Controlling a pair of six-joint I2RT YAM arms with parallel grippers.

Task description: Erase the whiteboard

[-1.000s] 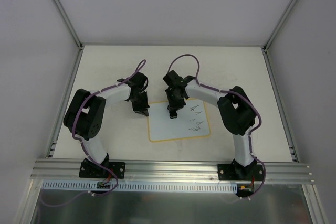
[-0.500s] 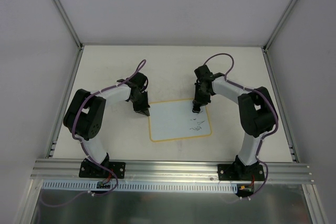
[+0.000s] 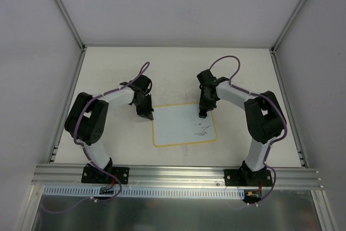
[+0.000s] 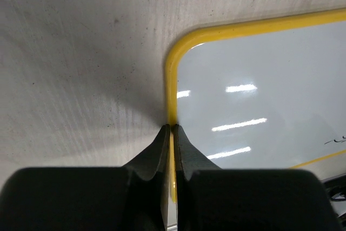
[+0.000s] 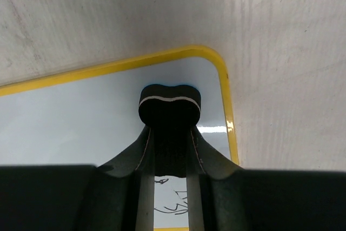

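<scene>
The whiteboard lies flat in the middle of the table, white with a yellow rim. Dark scribbles sit near its right edge, also visible between the right fingers. My right gripper is shut on a black eraser, which presses on the whiteboard near its far right corner. My left gripper is shut with nothing in it, its tips resting on the board's yellow rim at the far left corner.
The off-white tabletop surrounds the board. Metal frame posts and side walls bound the table. An aluminium rail runs along the near edge by the arm bases.
My right gripper swept the eraser from the board's upper middle to its far right corner, and the upper scribbles are gone. The left arm stayed put.
</scene>
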